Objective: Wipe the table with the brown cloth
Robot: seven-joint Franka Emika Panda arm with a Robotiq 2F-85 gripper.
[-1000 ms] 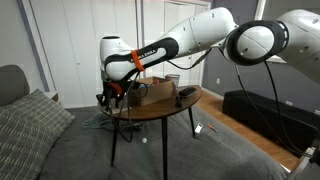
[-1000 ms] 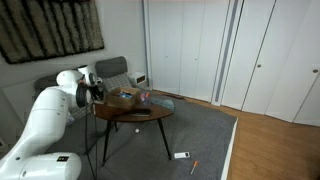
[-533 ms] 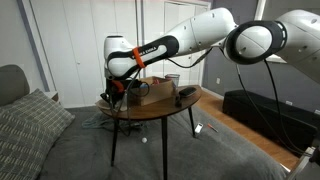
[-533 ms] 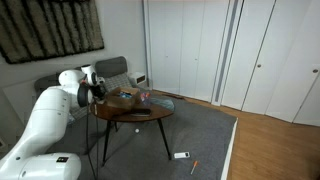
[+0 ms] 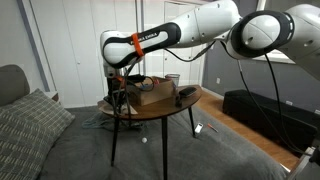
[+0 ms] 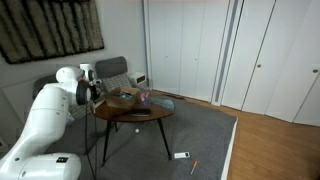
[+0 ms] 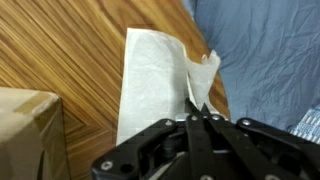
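Pinching one corner of the brown cloth (image 7: 150,85), the claw (image 7: 198,116) is shut tight on it in the wrist view. That corner stands up between the tips. The rest of the cloth lies flat on the table (image 7: 60,40), just ahead of the claw. I think the claw holds the corner so it can drag the cloth around and wipe. A cardboard box (image 7: 25,130) sits off to one side of the claw.

In an exterior view the claw (image 5: 118,97) points straight down at the table (image 5: 155,112) edge, with the box (image 5: 152,92) just beside it. The arm stands much as it did a second ago.

In an exterior view the claw (image 6: 97,92) looks tiny, the cloth is too small to see, and almost nothing has changed.
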